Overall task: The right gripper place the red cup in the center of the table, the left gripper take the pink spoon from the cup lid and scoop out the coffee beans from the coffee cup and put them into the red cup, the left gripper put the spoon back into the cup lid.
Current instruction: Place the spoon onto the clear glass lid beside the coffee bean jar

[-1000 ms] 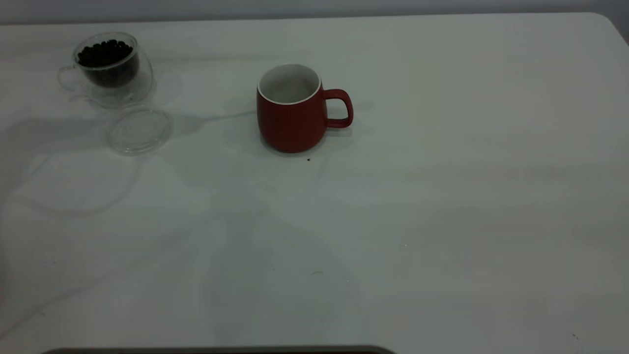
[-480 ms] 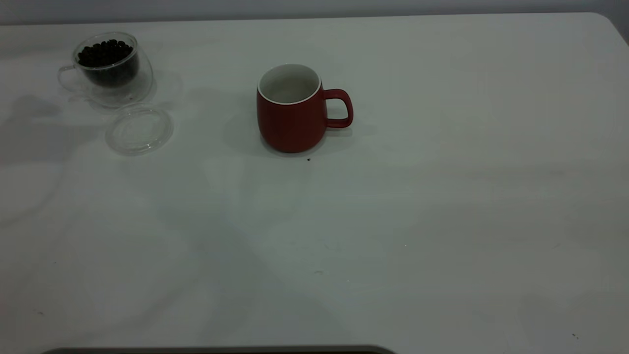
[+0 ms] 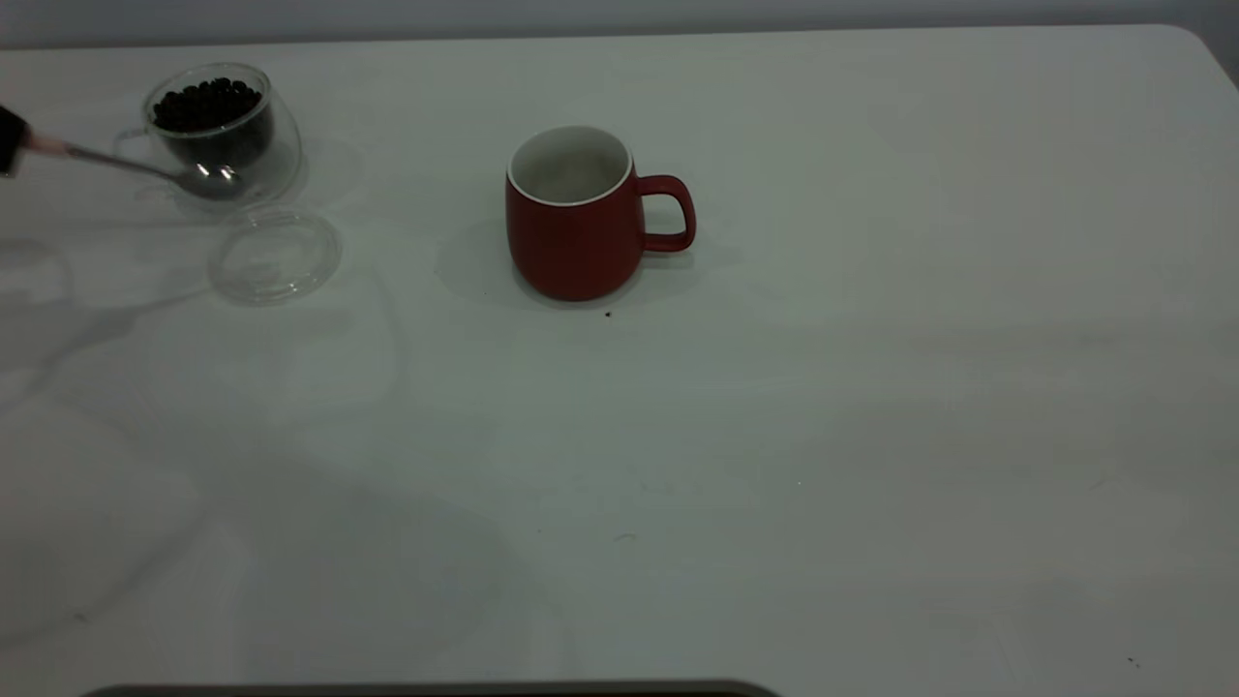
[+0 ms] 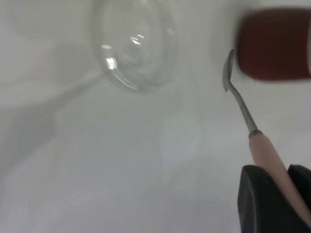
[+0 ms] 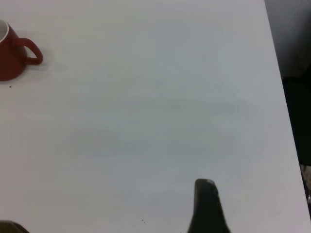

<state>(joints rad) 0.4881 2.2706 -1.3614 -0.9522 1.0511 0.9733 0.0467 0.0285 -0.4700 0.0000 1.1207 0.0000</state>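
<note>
Since half a second ago, when neither was in the exterior view, the left gripper has come in at the table's left edge with the pink spoon; its fingers are pinched on the pale handle, the metal bowl reaching out in front of the coffee cup, at a height I cannot tell; the coffee beans are heaped to that cup's rim. Just nearer the camera lies the cup lid, bare, and well apart toward the middle of the table stands the red cup, upright, handle to the right. The right gripper hangs over bare table, well away from the red cup; it is open and empty. I judge the step of putting the spoon back is in hand; next the spoon must come down onto the cup lid and be let go. Count: one spoon, one lid, one glass cup, one red cup, two grippers.
</note>
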